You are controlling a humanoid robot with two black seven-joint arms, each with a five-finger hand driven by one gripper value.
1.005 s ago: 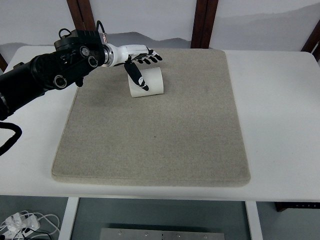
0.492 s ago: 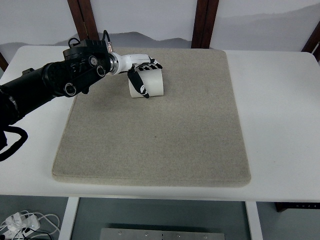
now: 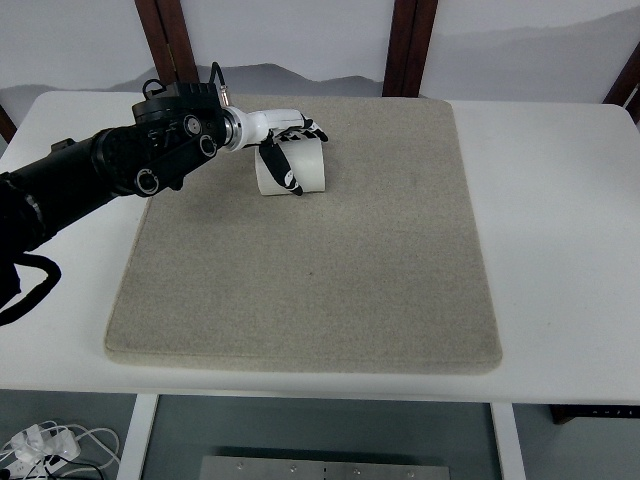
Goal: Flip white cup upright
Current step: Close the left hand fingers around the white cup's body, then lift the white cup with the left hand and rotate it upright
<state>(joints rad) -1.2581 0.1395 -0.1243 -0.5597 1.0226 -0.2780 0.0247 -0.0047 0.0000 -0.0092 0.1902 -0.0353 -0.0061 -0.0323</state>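
One grey mat (image 3: 300,270) covers a white table (image 3: 560,220), wall behind.

white cup (image 3: 300,166); grey-beige mat (image 3: 310,260); white table (image 3: 560,220); black left arm (image 3: 100,175); black-tipped white fingers (image 3: 280,165)

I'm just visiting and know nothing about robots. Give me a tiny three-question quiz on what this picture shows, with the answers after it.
1. True or false: the white cup stands upright on the mat.
2. Which hand is at the cup? A) the left hand B) the right hand C) a person's hand
3. Fill in: the cup lies near the mat's ____ edge, toward the left corner.

Key
1. False. It lies on its side.
2. A. Its arm comes in from the picture's left, and its fingers wrap around the cup.
3. Far, the edge away from the robot.
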